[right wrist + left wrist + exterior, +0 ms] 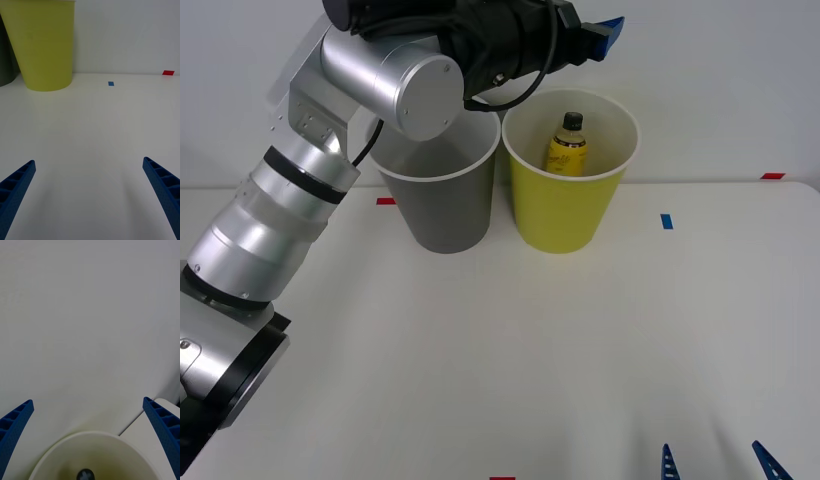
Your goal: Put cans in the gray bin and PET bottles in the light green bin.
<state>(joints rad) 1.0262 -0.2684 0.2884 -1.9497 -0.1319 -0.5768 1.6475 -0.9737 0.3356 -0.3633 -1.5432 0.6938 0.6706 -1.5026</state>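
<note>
The gray bin and the light green bin stand side by side at the back of the white table. A PET bottle with a yellow wrap and black cap stands upright inside the light green bin. My left gripper hangs above the light green bin's far rim, open and empty. In the left wrist view the left gripper looks down on the bin's pale rim and the bottle's black cap. My right gripper rests open near the table's front right. No cans are in view.
In the right wrist view the right gripper faces the light green bin, with the gray bin's edge beside it. Blue tape and red tape mark the table. A wall rises behind the bins.
</note>
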